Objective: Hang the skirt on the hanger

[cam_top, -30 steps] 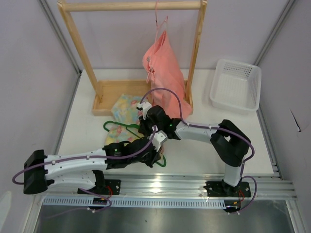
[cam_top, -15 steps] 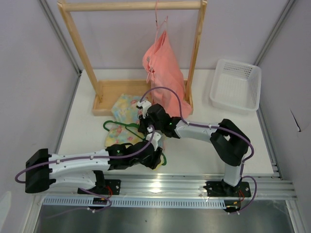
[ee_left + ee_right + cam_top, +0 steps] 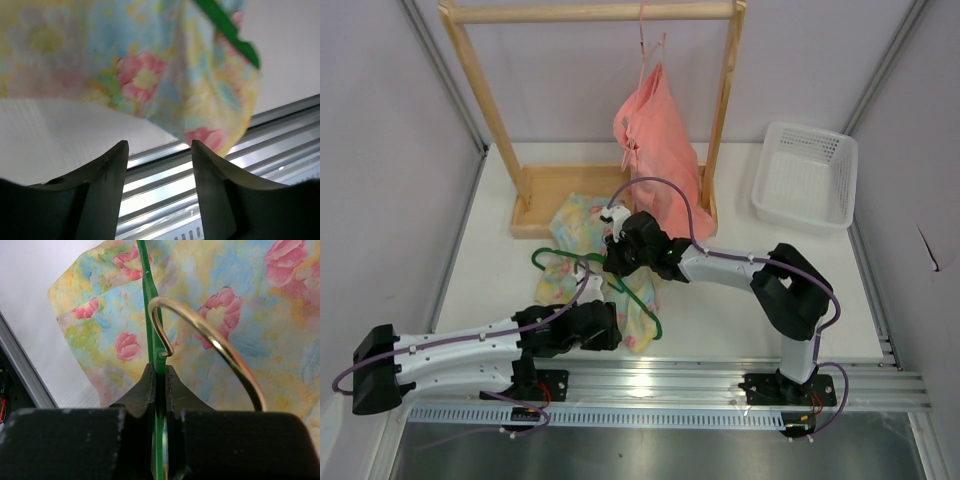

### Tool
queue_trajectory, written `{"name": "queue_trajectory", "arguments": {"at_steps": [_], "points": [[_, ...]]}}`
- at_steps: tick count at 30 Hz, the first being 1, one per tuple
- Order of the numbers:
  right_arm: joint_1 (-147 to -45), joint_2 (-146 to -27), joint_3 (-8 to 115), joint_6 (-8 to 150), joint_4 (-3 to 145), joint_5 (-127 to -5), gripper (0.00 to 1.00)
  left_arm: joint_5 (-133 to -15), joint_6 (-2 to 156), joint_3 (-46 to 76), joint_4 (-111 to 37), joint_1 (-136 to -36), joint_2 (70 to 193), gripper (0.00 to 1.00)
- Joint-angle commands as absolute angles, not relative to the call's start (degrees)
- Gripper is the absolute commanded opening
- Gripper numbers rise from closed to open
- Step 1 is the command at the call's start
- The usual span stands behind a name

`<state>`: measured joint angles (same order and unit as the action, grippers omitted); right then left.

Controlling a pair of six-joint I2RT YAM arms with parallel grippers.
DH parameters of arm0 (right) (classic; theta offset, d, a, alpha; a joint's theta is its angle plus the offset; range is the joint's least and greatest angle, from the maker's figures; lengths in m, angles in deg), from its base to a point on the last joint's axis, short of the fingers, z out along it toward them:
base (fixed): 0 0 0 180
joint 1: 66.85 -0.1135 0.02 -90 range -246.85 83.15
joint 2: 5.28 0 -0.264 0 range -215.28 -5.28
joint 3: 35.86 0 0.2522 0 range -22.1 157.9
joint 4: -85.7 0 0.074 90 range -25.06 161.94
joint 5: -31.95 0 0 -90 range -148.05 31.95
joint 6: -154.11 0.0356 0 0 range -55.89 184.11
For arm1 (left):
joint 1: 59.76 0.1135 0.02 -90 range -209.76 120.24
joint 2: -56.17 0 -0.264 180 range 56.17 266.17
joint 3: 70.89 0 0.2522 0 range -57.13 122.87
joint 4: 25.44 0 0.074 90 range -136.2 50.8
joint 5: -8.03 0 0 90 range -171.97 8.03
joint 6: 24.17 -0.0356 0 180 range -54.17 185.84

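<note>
The pastel floral skirt (image 3: 578,222) lies on the white table, draped over the dark green hanger (image 3: 544,257), whose lower corner (image 3: 657,327) sticks out near the front. My right gripper (image 3: 617,262) is shut on the hanger's green bar (image 3: 148,300). A gold metal hook (image 3: 210,335) curves beside that bar, over the skirt (image 3: 240,280). My left gripper (image 3: 611,326) is open just short of the skirt's near edge (image 3: 150,75). Nothing lies between the left gripper (image 3: 159,147) fingers. A piece of the green hanger (image 3: 230,32) shows at the upper right.
A wooden clothes rack (image 3: 590,12) stands at the back with a salmon-pink garment (image 3: 655,140) hanging from it. A white basket (image 3: 807,175) sits at the back right. The metal rail (image 3: 670,380) runs along the table's near edge.
My left gripper has opened, let go of the skirt's near edge and drawn back to the left and toward the rail. The right gripper stays shut on the hanger.
</note>
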<state>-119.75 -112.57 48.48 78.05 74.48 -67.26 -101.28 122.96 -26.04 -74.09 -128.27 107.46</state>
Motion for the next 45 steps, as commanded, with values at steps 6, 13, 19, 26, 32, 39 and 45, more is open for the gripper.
{"name": "queue_trajectory", "arguments": {"at_steps": [6, 13, 19, 26, 32, 39, 45], "points": [[-119.3, -114.4, 48.8, 75.5, 66.9, -64.3, 0.00, -100.2, 138.3, -33.2, -76.6, -128.8, 103.0, 0.64], [-119.3, -113.6, 48.0, 75.5, 66.9, -64.6, 0.00, -97.4, 139.2, -35.8, -66.4, -129.0, 108.1, 0.27], [-119.3, -113.5, 47.6, 75.6, 67.3, -64.6, 0.00, -97.4, 137.1, -33.3, -63.6, -129.0, 114.0, 0.24], [-119.3, -113.1, 47.7, 75.6, 67.1, -64.5, 0.00, -99.0, 137.2, -32.7, -58.6, -127.9, 119.7, 0.46], [-119.2, -113.0, 47.8, 75.4, 66.8, -64.5, 0.00, -100.5, 136.2, -35.2, -55.8, -123.1, 116.4, 0.59], [-119.3, -113.0, 47.8, 75.4, 66.6, -64.5, 0.00, -102.1, 134.1, -34.4, -58.4, -120.6, 115.9, 0.65], [-119.3, -113.3, 48.3, 75.3, 66.3, -64.6, 0.00, -102.4, 130.2, -35.3, -57.5, -115.8, 116.7, 0.64]]}}
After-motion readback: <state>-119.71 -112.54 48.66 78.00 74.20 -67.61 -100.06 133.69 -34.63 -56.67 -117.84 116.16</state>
